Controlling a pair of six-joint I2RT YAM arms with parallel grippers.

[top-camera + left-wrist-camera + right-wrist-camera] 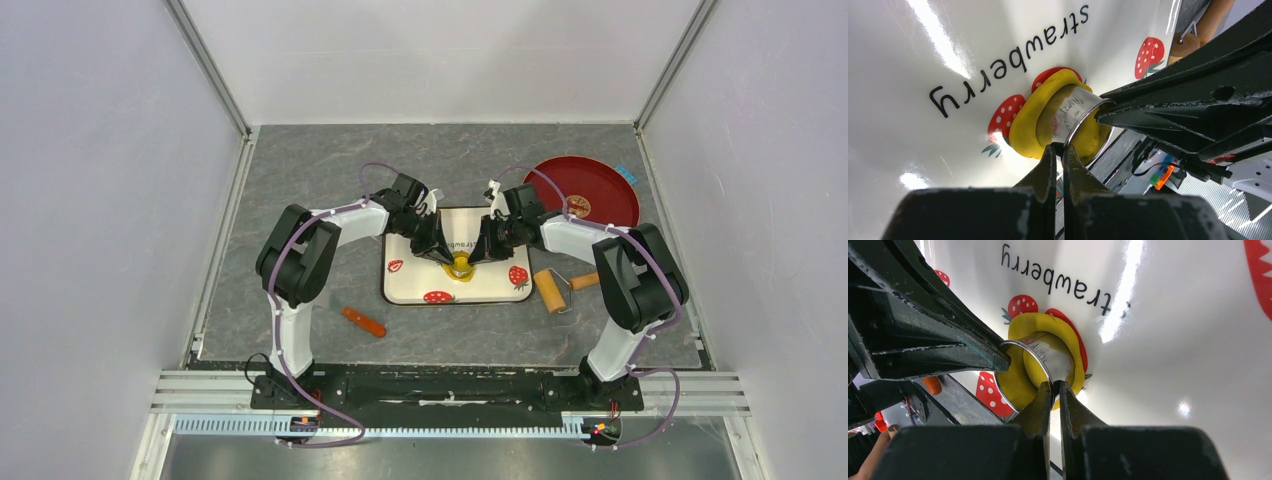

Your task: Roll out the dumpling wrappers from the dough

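Left gripper (pixel 1059 148) and right gripper (pixel 1052 386): I'm pinching the ring cutter (pixel 1080 107) rim with both, jaws nearly closed, pressing into the dough (pixel 1023 125) on the tray (pixel 923 45). Rolling looks done (roller (pixel 552 290) lying aside); no wrapper freed yet.

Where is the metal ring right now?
Seen from above, the metal ring sits on the yellow dough in the near half of the strawberry tray, between the left gripper and right gripper, which pinch its rim.

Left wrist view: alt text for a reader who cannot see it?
The left end effector pinches a small shiny metal ring cutter standing in bright-yellow dough on a white strawberry-print tray; the right end effector grips its other side.
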